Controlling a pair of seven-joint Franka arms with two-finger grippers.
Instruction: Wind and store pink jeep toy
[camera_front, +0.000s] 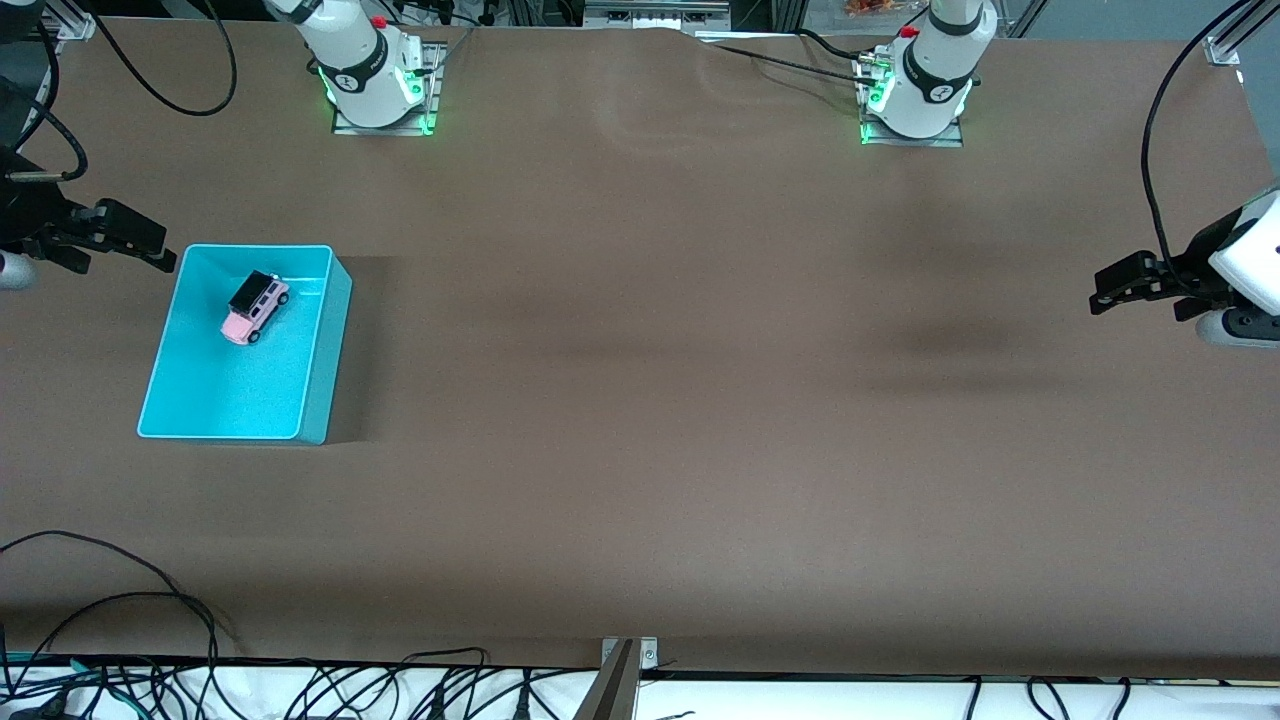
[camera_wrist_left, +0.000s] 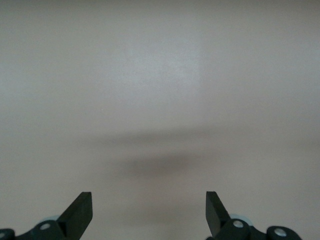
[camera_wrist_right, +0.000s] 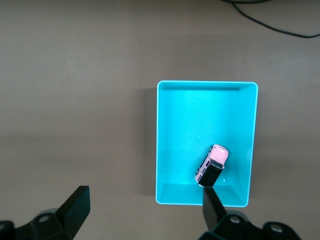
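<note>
Presently, operator, your right gripper (camera_front: 150, 250) hangs at the left edge of the front view, in the air just off the upper left corner of the turquoise bin (camera_front: 325, 340), fingers spread and clasping nothing. Your right wrist view confirms it: the two dark fingers (camera_wrist_right: 75, 205) stand wide apart at the bottom of that picture, with bare table (camera_front: 640, 400) and the bin's rim between them.

Your left gripper (camera_front: 1120, 285) sits at the right edge of the front view, over bare table at the left arm's end. It is likewise released; in the left wrist view both fingers (camera_wrist_left: 80, 212) show wide apart at the bottom corners, with only plain table surface and a soft shadow between them. That arm waits.

You will find the pink jeep toy (camera_front: 255, 308) inside the turquoise bin, resting on the bin floor on its wheels, black roof up, set at a slant to the walls. It lies in the upper half of the bin as the front view shows it, near the wall toward the robots' bases. Neither gripper touches it.

The bin stands on the table at the right arm's end, in the left part of the front view. Loose black cables (camera_front: 150, 620) lie along the lower left of that frame.
</note>
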